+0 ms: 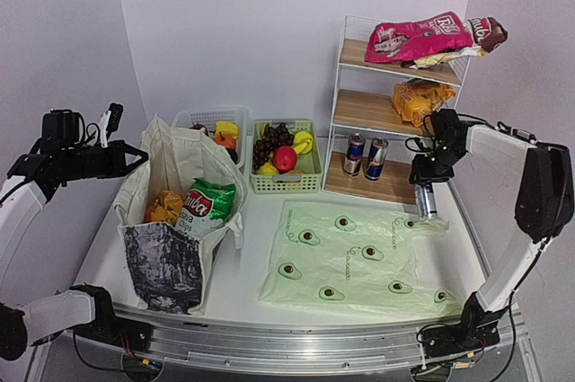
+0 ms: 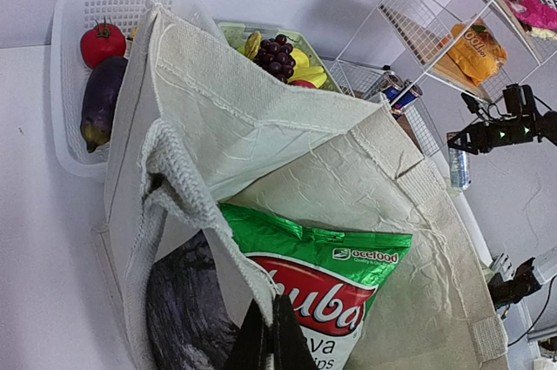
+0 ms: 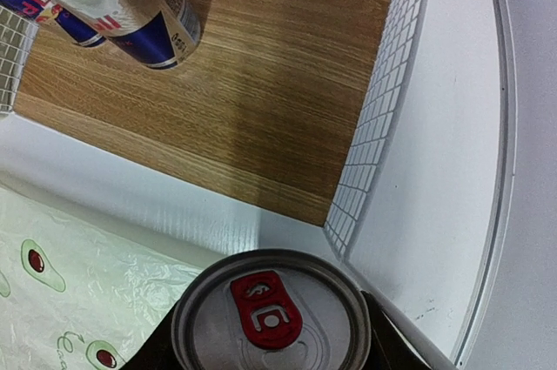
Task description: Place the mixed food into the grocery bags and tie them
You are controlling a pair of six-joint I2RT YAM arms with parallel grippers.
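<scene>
Packing job, judged early on, with most of the work left. On the left of the counter (image 1: pixel 260 220) a tote (image 1: pixel 180 184) stands open. A green packet (image 1: pixel 207 207) and an orange packet (image 1: pixel 164 208) poke up inside it. The left claw (image 1: pixel 135 159) is at the tote's upper edge. In the left wrist view its fingers are pressed together on the cloth rim, apparently holding the mouth open.

On the right, the right claw (image 1: pixel 424 180) is closed around a can (image 1: pixel 426 202), held upright just above the far right corner of the bag (image 1: pixel 359 261). The right wrist view shows the can's red-tabbed top between the fingers. The bag lies flat on the counter and looks unopened, with nothing in it.

Grapes (image 1: pixel 268 144), an apple (image 1: pixel 286 159) and bananas (image 1: pixel 304 141) sit in the basket (image 1: pixel 286 182) at the back. Two more cans (image 1: pixel 367 157) stand on the bottom level of the rack (image 1: pixel 346 85), and another orange snack (image 1: pixel 422 99) lies on its middle level.

By my reckoning, the bag needs opening, the held can and the remaining food need loading, and neither bag is tied yet.
</scene>
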